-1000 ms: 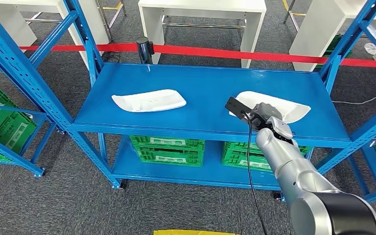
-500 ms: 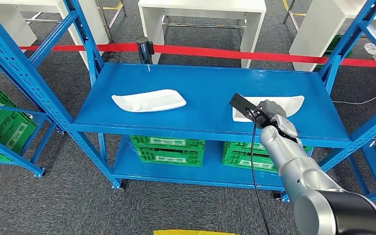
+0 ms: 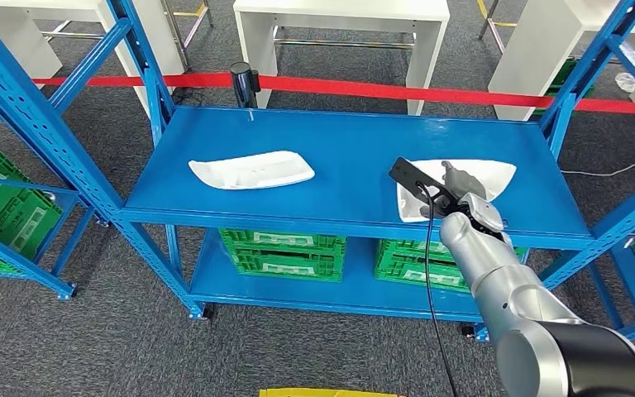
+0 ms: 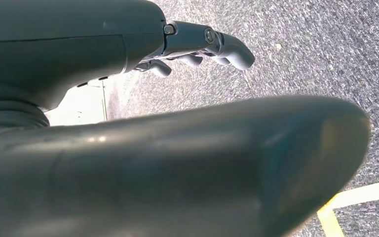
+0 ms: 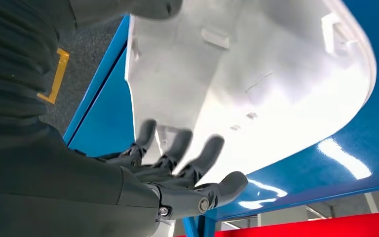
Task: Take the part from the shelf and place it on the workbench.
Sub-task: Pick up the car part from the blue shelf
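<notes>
On the blue shelf [image 3: 339,157], toward its right end, lies the white part [image 3: 488,175] the task calls for: a shallow moulded shell resting near the front edge. The right hand [image 3: 456,188] is at its near side. In the right wrist view the fingers [image 5: 180,148] are spread and reach along the part's [image 5: 256,79] pale inner face with the thumb above its edge, but they are not closed on it; the part looks to be resting on the shelf [image 5: 355,133], not lifted. A second white part [image 3: 251,169] lies well apart on the left half of the shelf. The left hand [image 4: 197,47] hangs over the grey carpet, fingers loosely curled and holding nothing. By my reading the right hand has just opened and let go of the part on the shelf, and the lift, the carry and the placing on the workbench all remain.
</notes>
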Robot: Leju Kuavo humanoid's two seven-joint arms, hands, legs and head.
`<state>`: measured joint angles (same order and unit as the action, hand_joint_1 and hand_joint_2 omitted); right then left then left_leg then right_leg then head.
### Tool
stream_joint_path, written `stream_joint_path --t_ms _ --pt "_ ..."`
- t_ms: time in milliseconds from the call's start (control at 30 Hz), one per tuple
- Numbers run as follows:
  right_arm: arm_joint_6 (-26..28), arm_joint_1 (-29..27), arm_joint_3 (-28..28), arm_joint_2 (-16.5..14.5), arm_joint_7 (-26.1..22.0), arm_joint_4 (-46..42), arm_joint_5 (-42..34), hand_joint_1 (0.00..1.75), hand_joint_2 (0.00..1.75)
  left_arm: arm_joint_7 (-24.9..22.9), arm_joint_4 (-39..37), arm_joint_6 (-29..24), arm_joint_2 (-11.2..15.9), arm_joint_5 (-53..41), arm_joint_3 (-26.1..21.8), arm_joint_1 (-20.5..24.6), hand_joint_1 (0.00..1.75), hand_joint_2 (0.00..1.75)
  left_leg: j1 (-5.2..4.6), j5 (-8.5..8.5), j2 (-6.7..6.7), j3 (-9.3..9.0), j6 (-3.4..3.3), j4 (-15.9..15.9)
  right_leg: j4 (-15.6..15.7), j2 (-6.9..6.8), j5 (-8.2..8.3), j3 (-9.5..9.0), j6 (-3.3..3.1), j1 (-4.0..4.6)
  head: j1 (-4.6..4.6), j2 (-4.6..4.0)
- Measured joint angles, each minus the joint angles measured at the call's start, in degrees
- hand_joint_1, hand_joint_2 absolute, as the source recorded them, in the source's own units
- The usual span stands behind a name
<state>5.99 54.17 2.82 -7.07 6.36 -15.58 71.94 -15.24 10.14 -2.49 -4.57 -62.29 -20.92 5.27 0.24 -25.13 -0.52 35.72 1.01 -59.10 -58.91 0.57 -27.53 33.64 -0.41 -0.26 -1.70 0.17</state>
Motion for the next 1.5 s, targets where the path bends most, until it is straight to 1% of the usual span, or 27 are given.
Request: stream_joint_path --t_ms 567,867,967,1100,1500 --pt "0.5 -0.26 0.0 0.03 0.86 0.0 0.65 0.0 1.75 -0.55 -0.01 -0.05 0.0 -0.53 -0.49 0.29 0.0 0.0 0.0 0.0 0.0 0.0 0.0 0.0 0.0 0.0 0.0 0.0 0.0 0.0 0.0 0.0" --pt "8.5 -0.16 1.19 0.19 3.31 -0.01 5.92 0.0 1.75 -0.12 -0.03 -0.69 0.0 -0.69 -1.27 -0.03 0.0 0.0 0.0 0.0 0.0 0.0 0.0 0.0 0.0 0.0 0.0 -0.01 0.0 0.0 0.0 0.0" --pt "10.0 0.24 2.12 0.45 4.18 -0.02 8.23 0.0 1.75 0.04 -0.04 -0.88 -0.01 -1.01 -1.52 -0.09 0.0 0.0 0.0 0.0 -0.01 0.0 0.0 0.0 0.0 0.0 0.0 -0.01 0.0 0.0 0.0 0.0" --pt "10.32 1.3 3.44 0.95 5.19 -0.02 10.23 0.0 1.75 0.19 -0.04 -1.02 -0.09 -1.35 -1.81 -0.11 0.0 0.0 0.0 0.0 0.0 0.0 0.0 0.0 0.0 0.0 0.0 -0.01 0.0 0.0 0.0 0.0" --pt "10.01 2.31 4.55 2.11 5.44 -0.02 11.21 0.0 1.75 0.75 -0.04 -1.18 -0.71 -2.41 -1.9 -0.11 0.0 0.0 0.0 0.0 -0.01 0.0 0.0 0.0 0.0 0.0 0.0 -0.01 0.0 0.0 0.0 0.0"
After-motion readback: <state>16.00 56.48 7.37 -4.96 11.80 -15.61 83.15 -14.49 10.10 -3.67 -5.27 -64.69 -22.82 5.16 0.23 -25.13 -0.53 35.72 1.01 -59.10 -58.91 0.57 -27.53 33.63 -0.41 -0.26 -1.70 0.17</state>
